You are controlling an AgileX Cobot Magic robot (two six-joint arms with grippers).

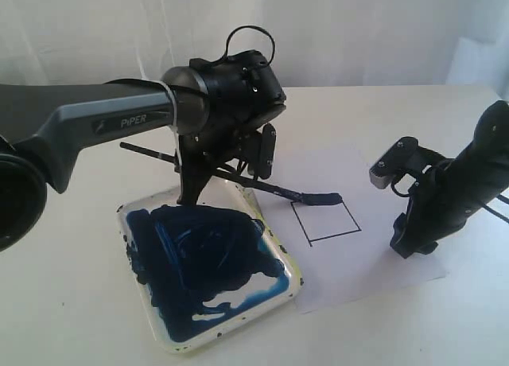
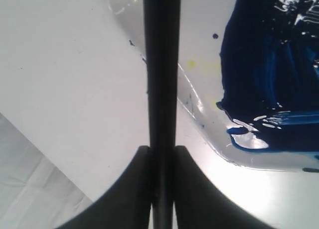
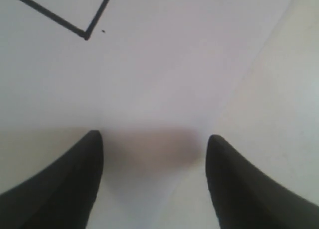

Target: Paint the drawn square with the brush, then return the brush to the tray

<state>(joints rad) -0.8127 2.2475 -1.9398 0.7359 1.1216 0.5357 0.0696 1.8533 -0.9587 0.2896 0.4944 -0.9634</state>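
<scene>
My left gripper [image 1: 227, 169] is shut on the brush [image 1: 270, 190], a thin black handle slanting down to the right. In the left wrist view the handle [image 2: 160, 64] runs straight out from between the closed fingers of the left gripper [image 2: 162, 150]. The brush's blue wet tip [image 1: 324, 199] lies at the far edge of the drawn square [image 1: 326, 220], whose inside is blank. The tray [image 1: 291, 264], smeared with dark blue paint, sits below the left gripper. My right gripper [image 3: 154, 138] stands open over the paper, right of the square, holding nothing; one corner of the square [image 3: 85, 35] shows there.
The white paper sheet [image 1: 366, 270] lies on a white table, right of the tray and touching its side. The right arm [image 1: 453, 191] leans in over the sheet's right edge. A pale curtain hangs behind the table.
</scene>
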